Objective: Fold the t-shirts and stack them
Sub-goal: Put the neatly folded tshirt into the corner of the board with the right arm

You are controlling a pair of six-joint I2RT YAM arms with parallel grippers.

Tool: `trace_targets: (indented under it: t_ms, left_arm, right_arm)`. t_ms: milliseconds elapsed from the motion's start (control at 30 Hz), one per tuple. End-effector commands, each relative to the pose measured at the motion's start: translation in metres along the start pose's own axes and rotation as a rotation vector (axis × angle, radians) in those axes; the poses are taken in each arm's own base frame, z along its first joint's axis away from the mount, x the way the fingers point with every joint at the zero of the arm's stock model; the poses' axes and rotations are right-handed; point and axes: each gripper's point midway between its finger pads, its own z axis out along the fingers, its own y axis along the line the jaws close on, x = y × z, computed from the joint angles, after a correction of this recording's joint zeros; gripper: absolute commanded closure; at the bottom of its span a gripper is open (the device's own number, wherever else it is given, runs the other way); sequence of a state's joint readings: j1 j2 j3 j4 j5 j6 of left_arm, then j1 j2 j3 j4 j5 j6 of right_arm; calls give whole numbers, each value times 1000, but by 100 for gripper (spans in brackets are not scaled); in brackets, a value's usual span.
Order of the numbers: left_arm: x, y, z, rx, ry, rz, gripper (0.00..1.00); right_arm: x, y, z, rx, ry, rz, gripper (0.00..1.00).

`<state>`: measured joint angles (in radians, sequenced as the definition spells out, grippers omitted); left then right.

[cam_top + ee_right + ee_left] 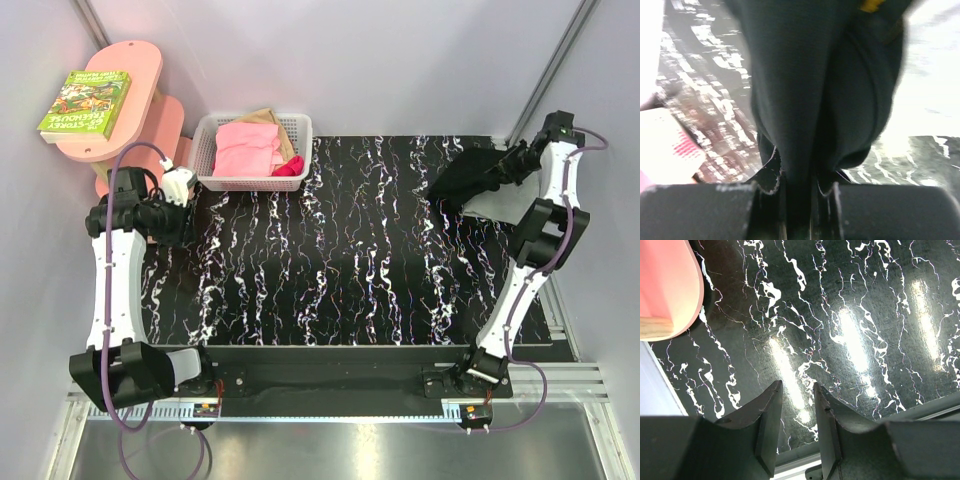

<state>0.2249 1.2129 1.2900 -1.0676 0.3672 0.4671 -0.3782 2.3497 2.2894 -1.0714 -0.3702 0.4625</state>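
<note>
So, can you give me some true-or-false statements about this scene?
1. The right jaws are clamped on the black cloth t-shirt. True.
2. The left jaws hold a shirt. False: they stand apart, empty, over the black white-veined tabletop.
3. The white plastic mesh basket holds pink cloth. True.
4. The green-covered book lies in the basket. False: it rests on the pink rounded stool.

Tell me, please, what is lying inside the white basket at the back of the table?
The white basket holds bunched pink cloth, a tan piece behind it and a magenta piece at its right. Anything beneath them, and the basket's floor, is covered.
</note>
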Motion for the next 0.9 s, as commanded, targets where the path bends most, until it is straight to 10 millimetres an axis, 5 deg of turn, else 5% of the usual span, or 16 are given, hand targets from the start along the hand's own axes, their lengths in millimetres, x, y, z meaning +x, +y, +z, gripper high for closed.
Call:
trace_targets:
  t_ms: [0,133,333,467,600,867]
  left_arm:
    - [-11,3,-3,-8,-42,14,64]
    - [-10,2,-3,-5,-42,12,63]
    - [-16,1,-10,-15,-69,19,63]
    - [-15,1,-9,-12,-64,13,63]
    - [-9,0,-9,-17,-57,13,63]
    - [-4,1,-10,-35,-48,21,63]
  right_arm:
    - [-2,75,-51,-273,-43,-63,100]
    - [16,107,-52,-343,-8,-134,100]
    - [29,107,-40,-335,42,-136,100]
    - [51,143,-40,-379,57,-235,100]
    - [33,164,-70,-381,-47,-269,100]
    - [-4,131,-114,-310,-177,-179,100]
